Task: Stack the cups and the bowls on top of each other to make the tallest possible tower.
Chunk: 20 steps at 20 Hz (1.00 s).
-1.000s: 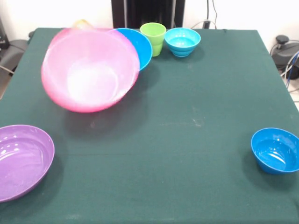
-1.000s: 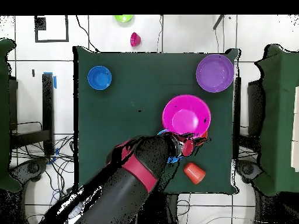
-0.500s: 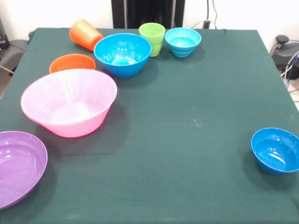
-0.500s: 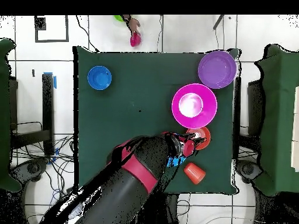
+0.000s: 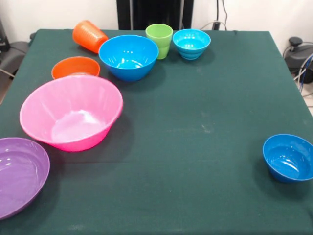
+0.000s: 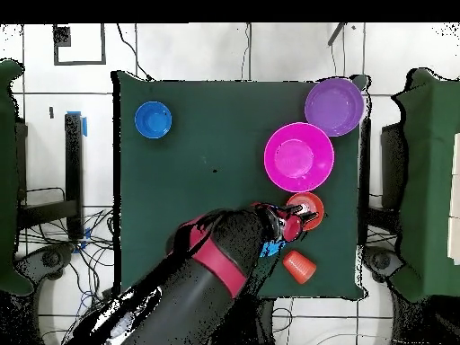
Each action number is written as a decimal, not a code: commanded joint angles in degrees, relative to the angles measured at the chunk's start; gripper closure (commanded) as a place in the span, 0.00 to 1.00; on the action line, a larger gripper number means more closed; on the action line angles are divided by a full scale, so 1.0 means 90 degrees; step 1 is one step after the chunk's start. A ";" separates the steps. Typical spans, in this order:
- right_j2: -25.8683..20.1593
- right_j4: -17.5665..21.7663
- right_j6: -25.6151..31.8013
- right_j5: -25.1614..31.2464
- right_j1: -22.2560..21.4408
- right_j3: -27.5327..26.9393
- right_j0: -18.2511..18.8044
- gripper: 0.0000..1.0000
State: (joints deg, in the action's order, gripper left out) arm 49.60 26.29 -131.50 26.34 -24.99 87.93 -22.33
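On the dark green table cloth (image 5: 205, 98) nothing is stacked; all the pieces lie apart or side by side. The huge glossy pink plastic bowl (image 5: 71, 119) sits upright on the left part of the front view, and it appears to lean a little toward the camera. In front of it, at the corner, is the large shallow purple plastic bowl (image 5: 19, 174), very close to the pink one (whether their rims touch, I cannot tell). Just behind the pink bowl stands the small orange plastic bowl (image 5: 75, 67). Beside it is the medium blue plastic bowl (image 5: 128, 57), and behind these the ribbed orange plastic cup (image 5: 89, 35) lies on its side near the table edge. The lime green plastic cup (image 5: 159, 40) stands upright, just beside the blue bowl, and next to it is the small cyan plastic bowl (image 5: 191, 43). The small dark blue plastic bowl (image 5: 288, 157) is alone, well apart from the others, at the opposite side of the table.

In the overhead view the red and black arm (image 6: 202, 274) reaches over the table, and its gripper (image 6: 289, 219) is high above the orange bowl. Its fingers are parted.
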 commanded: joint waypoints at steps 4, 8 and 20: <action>-0.4710 -0.0409 0.2136 -0.0939 -0.1360 0.0930 0.3980 0.00; -0.6721 -0.0185 0.3089 -0.0796 -0.1320 0.1071 0.5900 0.00; -0.7950 0.0623 0.2640 -0.1179 -0.1092 0.1125 0.7000 0.00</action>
State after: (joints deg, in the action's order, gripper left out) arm -5.41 27.28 -120.03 18.77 -34.66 93.59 42.23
